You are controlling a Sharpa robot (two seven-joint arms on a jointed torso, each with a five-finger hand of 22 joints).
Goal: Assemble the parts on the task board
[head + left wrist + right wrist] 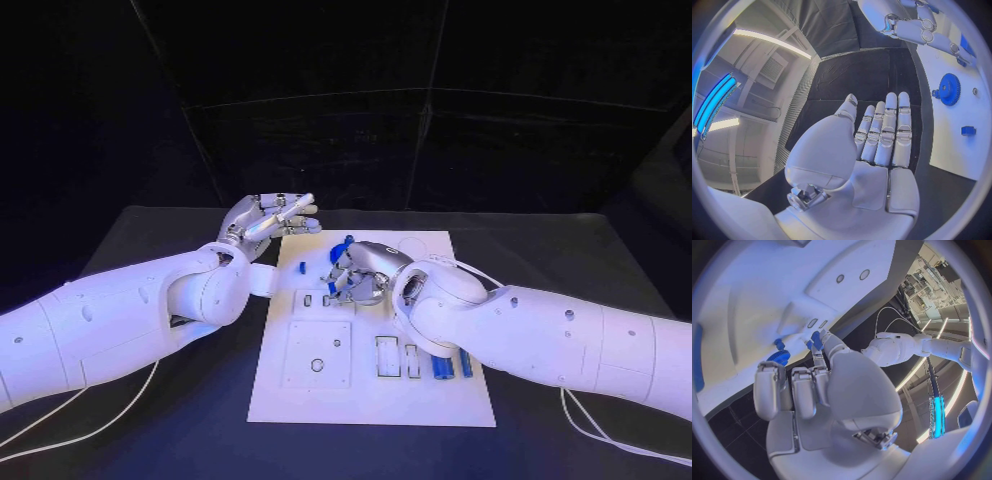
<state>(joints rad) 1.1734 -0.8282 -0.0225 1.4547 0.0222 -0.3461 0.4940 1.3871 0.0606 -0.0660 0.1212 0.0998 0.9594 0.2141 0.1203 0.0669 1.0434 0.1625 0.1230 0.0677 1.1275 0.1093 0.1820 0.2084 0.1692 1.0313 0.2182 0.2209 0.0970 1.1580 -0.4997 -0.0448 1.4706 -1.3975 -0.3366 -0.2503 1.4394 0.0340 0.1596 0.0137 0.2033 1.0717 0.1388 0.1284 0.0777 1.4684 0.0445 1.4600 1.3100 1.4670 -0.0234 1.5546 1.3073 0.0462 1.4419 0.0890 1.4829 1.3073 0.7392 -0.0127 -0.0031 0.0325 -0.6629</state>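
Observation:
The white task board (375,395) lies in the middle of the black table. My right hand (361,272) hovers over its upper half with fingers curled, pinching a small blue part (816,339) between thumb and a finger. A blue gear (342,248) stands on the board just beyond that hand, also visible as the blue gear (948,89) and the blue gear (777,356). My left hand (267,222) is at the board's far left corner, flat and open (876,145), holding nothing. A small blue piece (302,267) lies near the board's left edge.
Two blue pieces (444,367) stand in slots near the board's right edge, beside several empty cut-outs (317,355). Black table (173,440) surrounds the board on all sides. My right hand (917,25) reaches over the board's far part.

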